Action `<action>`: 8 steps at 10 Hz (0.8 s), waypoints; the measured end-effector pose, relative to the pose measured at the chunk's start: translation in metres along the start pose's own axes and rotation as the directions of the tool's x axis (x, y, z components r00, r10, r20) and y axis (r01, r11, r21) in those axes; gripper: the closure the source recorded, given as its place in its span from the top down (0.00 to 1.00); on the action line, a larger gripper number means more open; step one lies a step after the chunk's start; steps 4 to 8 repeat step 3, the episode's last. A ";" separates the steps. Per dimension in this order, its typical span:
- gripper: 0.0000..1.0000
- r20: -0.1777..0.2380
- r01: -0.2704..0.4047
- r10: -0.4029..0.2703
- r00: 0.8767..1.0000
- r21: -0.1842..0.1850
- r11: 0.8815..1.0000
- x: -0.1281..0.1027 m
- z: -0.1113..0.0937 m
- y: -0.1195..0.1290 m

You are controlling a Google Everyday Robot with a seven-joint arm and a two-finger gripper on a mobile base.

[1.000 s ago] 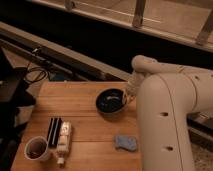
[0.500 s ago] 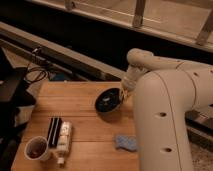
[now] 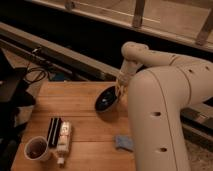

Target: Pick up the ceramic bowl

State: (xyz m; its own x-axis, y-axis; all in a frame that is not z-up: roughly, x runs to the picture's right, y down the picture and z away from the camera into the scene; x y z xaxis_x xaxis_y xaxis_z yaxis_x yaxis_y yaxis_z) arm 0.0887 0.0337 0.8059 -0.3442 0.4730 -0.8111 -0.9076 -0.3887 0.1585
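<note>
- One gripper is sitting right of centre in the frame, at the right-hand rim of the ceramic bowl; its jaws are looking closed over that rim, one side in the bowl and one outside it.
- The bowl is tilting, with its dark inside facing left and toward the camera and its gripped edge riding highest; whether its lower left edge is touching the bench I cannot tell.
- The arm is bending down to the gripper from the upper right and filling the right side of the frame, hiding the bench behind it.
- To do this step well, I judge the jaws should be holding firm on the glossy rim while the lift is going straight up and slowly, since a rim pinch lets a shallow bowl swing or slip.
- Keeping the wrist steady should be stopping the tilt from growing.
- A blue cloth is lying near the bottom of the frame, below the bowl and apart from it.
- At the lower left, a white mug, a tube and a dark flat thing are lying well apart from the bowl, so a straight lift should be clearing them.
</note>
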 end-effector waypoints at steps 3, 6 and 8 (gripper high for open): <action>0.13 0.002 0.006 -0.006 1.000 0.009 1.000 0.001 -0.008 0.008; 0.13 0.002 0.006 -0.006 1.000 0.009 1.000 0.001 -0.008 0.008; 0.13 0.002 0.006 -0.006 1.000 0.009 1.000 0.001 -0.008 0.008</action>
